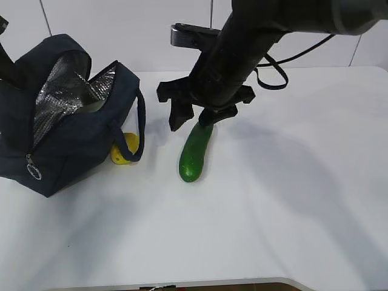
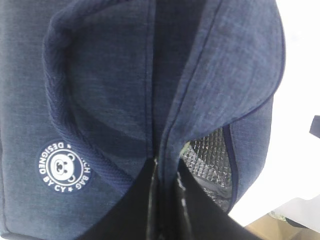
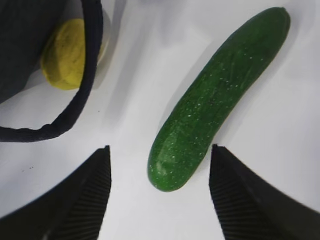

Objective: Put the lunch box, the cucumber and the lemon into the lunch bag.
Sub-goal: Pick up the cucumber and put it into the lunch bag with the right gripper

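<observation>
Right wrist view shows the right end effector point(image 3: 160, 192) spread wide around the dark green cucumber's point(image 3: 215, 100) lower end on the white table point(image 3: 280, 145), yellow lemon point(image 3: 67, 55) upper left behind a handle. The left wrist view shows the left end effector point(image 2: 167, 200) pinching the navy fabric lunch bag's point(image 2: 110, 75) rim.

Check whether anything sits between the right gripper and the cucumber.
Nothing visible does. The right gripper is open above the cucumber, one finger on either side of its end. The lemon lies off to the side under the lunch bag handle.

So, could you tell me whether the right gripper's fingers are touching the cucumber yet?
Apart. In the right wrist view, white table shows between the cucumber and both fingers of the open right gripper.
</observation>
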